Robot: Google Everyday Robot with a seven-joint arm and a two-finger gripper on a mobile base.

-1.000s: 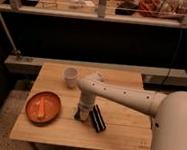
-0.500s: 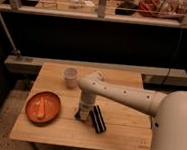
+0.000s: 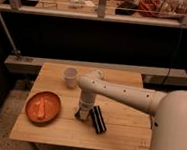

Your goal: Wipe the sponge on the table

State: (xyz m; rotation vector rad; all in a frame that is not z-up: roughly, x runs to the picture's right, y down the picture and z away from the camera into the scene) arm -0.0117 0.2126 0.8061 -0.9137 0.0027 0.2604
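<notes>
Gripper point(image 3: 83, 113) points down at the table point(image 3: 116, 136) centre, set on the sponge point(image 3: 77, 117). Grip state: cannot tell. 1 black block point(image 3: 98, 119) lies just beside it.

Matt, grainy wooden table point(image 3: 126, 132) beneath the gripper point(image 3: 83, 114) of a smooth white plastic arm point(image 3: 120, 92)

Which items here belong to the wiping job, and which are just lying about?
Job: gripper, low at mid-table; sponge, dark pad beneath it; table.
Lying about: cup; orange plate; black ribbed block.
</notes>
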